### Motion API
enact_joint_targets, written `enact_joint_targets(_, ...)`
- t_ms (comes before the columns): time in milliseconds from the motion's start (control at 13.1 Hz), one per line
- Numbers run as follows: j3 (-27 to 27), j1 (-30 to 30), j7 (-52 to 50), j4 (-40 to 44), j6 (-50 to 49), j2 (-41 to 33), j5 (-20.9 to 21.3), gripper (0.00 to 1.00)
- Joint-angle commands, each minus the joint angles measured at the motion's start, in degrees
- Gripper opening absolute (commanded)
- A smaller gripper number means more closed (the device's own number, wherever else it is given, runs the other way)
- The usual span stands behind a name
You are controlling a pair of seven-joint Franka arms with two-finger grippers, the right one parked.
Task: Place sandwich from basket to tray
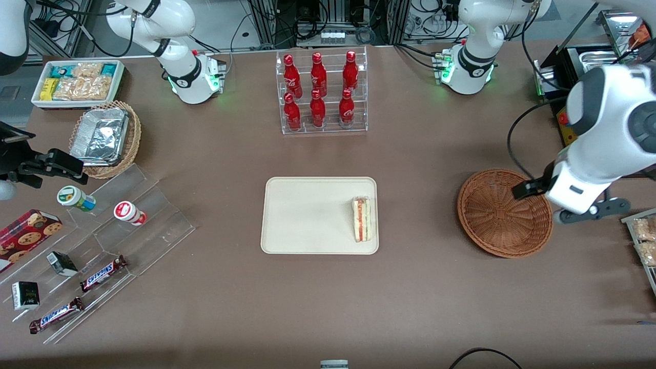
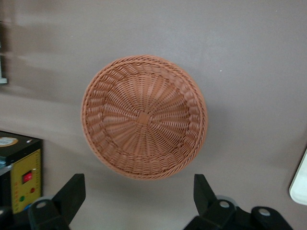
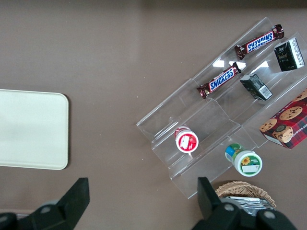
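The gripper [image 2: 139, 194], fingers [image 2: 72, 191] spread, hangs above the basket [image 2: 144, 117].

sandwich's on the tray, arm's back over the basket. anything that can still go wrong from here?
1. The sandwich lies right against the tray rim, at the edge toward the working arm; a nudge might tip it off.
2. The gripper hangs open above the empty basket; a downward move may hit the wicker and shift it.
3. Retracting, the arm could brush the black box beside the basket.

There were six red bottles [image 1: 318, 92], two chocolate bars [image 1: 102, 273], two small cups [image 1: 77, 199], one sandwich [image 1: 362, 219], one tray [image 1: 307, 215], and one hand [image 2: 139, 201] spread wide.
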Motion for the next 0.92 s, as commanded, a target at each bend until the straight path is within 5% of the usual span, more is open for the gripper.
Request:
enact_joint_targets(0, 2.1, 0.2, 3.4, -1.9, -2.8, -6.2, -5.4, 1.00)
enact_joint_targets(305, 2.2, -0.2, 12.8, 2.3, -9.0, -9.9, -5.6, 1.00)
enact_joint_targets(840, 2.2, -0.7, 12.8, 7.5, -13.1, -9.9, -5.6, 1.00)
